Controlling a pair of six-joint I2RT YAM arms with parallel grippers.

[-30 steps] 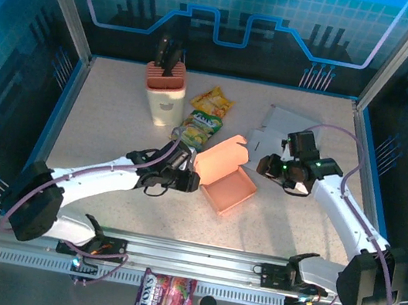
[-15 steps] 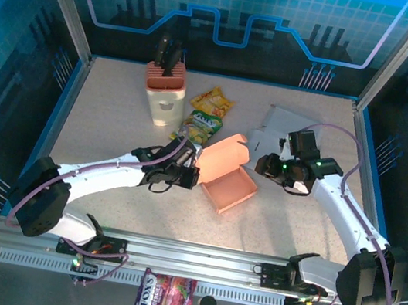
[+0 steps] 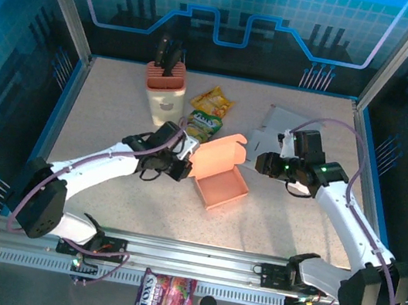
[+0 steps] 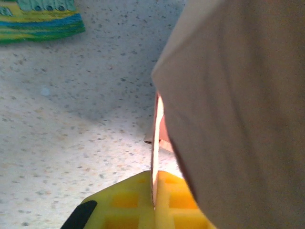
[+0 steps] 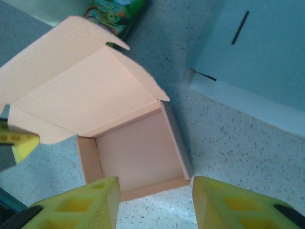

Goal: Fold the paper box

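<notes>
Right now the salmon paper box (image 3: pixel 223 189) sits near the middle of the speckled tabletop (image 3: pixel 108 117), its tray (image 5: pixel 140 157) open and its lid (image 3: pixel 218 151) standing up along the far-left side. The left gripper (image 3: pixel 185 160) pinches the lid's edge; in its wrist view the cardboard runs thin between the yellow pads (image 4: pixel 126 202). The right gripper (image 3: pixel 262 162) hovers just beside the box with its jaws spread, looking down into the tray.

To close it well, I'd say the left arm should swing the lid over along its hinge crease rather than drag the tray. The right could steady a tray wall and coax the side flap (image 5: pixel 140 78) inside.

Around it stand a knife block (image 3: pixel 164 97), two snack packets (image 3: pixel 202 125) near the lid and a flat white carton blank (image 3: pixel 283 123) on the right, all inside a blue-lit enclosure (image 3: pixel 234 17).
</notes>
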